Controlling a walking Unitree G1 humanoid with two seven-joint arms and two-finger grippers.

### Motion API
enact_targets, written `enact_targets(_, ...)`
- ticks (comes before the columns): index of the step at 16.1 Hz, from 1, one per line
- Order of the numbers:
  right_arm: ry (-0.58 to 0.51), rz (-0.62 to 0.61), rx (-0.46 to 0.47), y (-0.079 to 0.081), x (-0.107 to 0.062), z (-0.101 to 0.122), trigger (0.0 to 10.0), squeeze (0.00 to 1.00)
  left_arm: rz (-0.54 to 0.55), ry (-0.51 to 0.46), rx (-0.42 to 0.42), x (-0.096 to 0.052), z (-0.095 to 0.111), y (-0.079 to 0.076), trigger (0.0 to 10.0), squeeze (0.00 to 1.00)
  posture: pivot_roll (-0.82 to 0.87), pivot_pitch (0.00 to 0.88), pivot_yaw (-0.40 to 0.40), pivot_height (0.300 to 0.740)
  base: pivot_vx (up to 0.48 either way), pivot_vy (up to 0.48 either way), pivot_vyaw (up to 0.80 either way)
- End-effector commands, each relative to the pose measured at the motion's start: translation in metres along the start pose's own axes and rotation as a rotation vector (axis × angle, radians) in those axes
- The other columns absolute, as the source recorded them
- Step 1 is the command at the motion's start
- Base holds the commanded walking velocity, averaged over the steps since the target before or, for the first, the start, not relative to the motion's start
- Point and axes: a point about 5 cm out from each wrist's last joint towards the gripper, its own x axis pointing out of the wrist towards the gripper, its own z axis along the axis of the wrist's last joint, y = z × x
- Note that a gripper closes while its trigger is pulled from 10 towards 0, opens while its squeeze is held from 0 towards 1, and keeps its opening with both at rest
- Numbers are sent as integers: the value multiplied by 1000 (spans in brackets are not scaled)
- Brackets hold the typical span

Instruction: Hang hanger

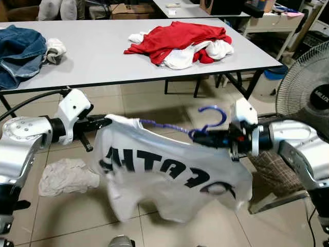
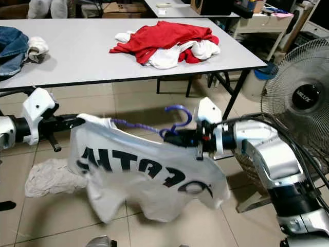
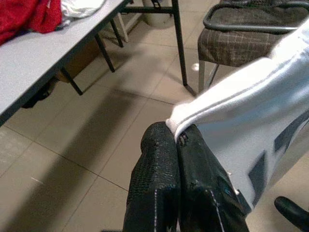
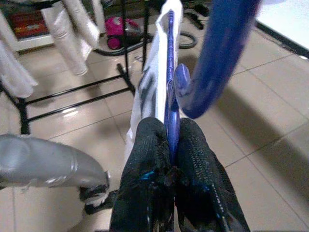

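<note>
A white T-shirt [image 1: 169, 170] with black letters hangs on a blue hanger [image 1: 205, 123], held in the air between my two arms. My right gripper [image 1: 203, 138] is shut on the hanger just below its hook [image 4: 217, 53]; its fingers [image 4: 190, 159] clamp the blue bar. Over at the shirt's other shoulder, my left gripper [image 1: 105, 122] is shut on the white fabric [image 3: 231, 106], with the cloth edge pinched between the fingertips [image 3: 159, 145].
A grey table [image 1: 103, 56] stands ahead with red and white clothes [image 1: 180, 43] and jeans [image 1: 18, 51] on it. A white cloth [image 1: 64, 177] lies on the tiled floor. A standing fan [image 1: 308, 92] and a chair [image 3: 241, 43] are at right. A clothes rack [image 4: 72, 92] stands nearby.
</note>
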Motion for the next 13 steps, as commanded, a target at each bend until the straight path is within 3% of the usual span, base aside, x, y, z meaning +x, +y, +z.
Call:
enact_targets(1,6,10,-10,3,-1,2,10000,0,-9,8,51,-3,8,5,0,0,25,0,-10,740,0,0,0)
enact_targets(4,-11,-41,-17,1,3,2,10000,0,-96,31,59,-1,10,5,0,0,23,0,-1,740,0,0,0)
enact_targets(9,134,-22,-15,6,9,-17,10000,0,-103,24,71,-5,16,12,0,0,26,0,0,740,0,0,0)
enact_targets(13,87,-35,-21,5,15,-11,10000,0,-96,-4,76,-6,22,15,0,0,31,0,-4,740,0,0,0)
